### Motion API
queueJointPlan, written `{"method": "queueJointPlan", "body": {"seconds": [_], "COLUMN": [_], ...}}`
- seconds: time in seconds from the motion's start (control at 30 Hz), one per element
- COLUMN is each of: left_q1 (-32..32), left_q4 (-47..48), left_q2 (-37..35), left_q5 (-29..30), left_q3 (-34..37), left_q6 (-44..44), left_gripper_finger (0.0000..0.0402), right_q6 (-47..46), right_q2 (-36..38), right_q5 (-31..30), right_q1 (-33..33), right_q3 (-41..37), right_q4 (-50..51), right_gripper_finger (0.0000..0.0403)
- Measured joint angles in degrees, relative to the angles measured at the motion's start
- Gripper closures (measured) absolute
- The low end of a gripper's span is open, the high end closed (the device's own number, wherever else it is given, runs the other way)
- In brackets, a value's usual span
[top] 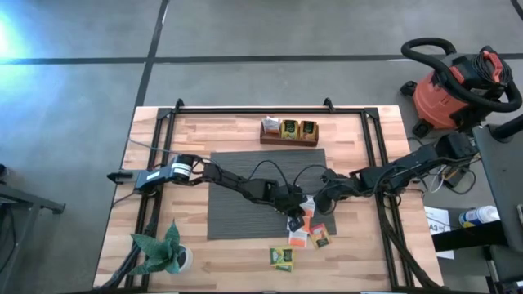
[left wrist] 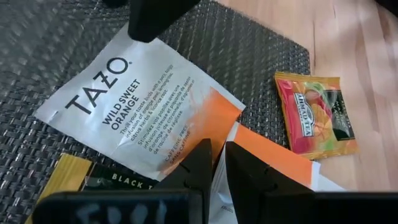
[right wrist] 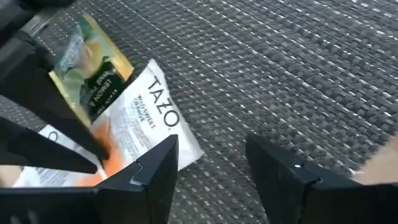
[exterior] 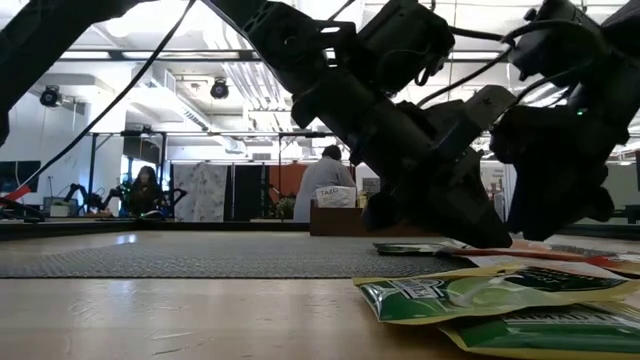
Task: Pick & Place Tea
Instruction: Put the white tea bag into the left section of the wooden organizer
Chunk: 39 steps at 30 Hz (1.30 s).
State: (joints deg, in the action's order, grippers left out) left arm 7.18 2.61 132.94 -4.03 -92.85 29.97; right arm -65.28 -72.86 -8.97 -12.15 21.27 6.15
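Note:
Several small tea packets lie around the grey mat's (top: 245, 188) near right corner. A white and orange Tazo packet (left wrist: 130, 99) lies flat on the mat, with a yellow and black packet (left wrist: 81, 177) and another orange and white packet (left wrist: 267, 152) beside it. An orange-red packet (left wrist: 314, 115) rests across the mat's edge. Green packets (exterior: 480, 295) lie near the table's near edge. My left gripper (top: 292, 211) is down at the Tazo packet's orange end, its fingers almost together. My right gripper (right wrist: 211, 168) hovers open over the mat just beside that packet (right wrist: 149, 118). My left gripper (left wrist: 217, 165) meets the Tazo packet at its orange-printed edge (left wrist: 196, 134), coming from above at a slant. The fingers stand close together over that edge, with a thin strip of white paper showing between them. The packet lies flat on the mat.
A brown box (top: 288, 131) with more packets stands at the mat's far edge. A potted plant (top: 163, 253) sits at the near left corner. A red shop vacuum (top: 458, 82) stands off the table's right. People show in the room beyond. The mat's left half is bare.

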Motion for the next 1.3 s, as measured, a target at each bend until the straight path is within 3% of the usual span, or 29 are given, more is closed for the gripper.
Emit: {"method": "queueJointPlan", "body": {"seconds": [0.2,1.3], "left_q1": [-0.1,-0.7], "left_q4": [-1.2,-0.5], "left_q2": [0.2,0.2], "left_q5": [-0.3,-1.9], "left_q3": [0.1,0.2], "left_q6": [0.1,0.0], "left_gripper_finger": [0.0351,0.0351], "right_q6": [1.9,2.8], "right_q2": [-2.2,-0.6], "right_q5": [1.4,1.5], "right_q1": [0.1,0.1], "right_q3": [-0.5,1.9], "right_q4": [-7.9,-2.9], "right_gripper_finger": [0.0213,0.0213]}}
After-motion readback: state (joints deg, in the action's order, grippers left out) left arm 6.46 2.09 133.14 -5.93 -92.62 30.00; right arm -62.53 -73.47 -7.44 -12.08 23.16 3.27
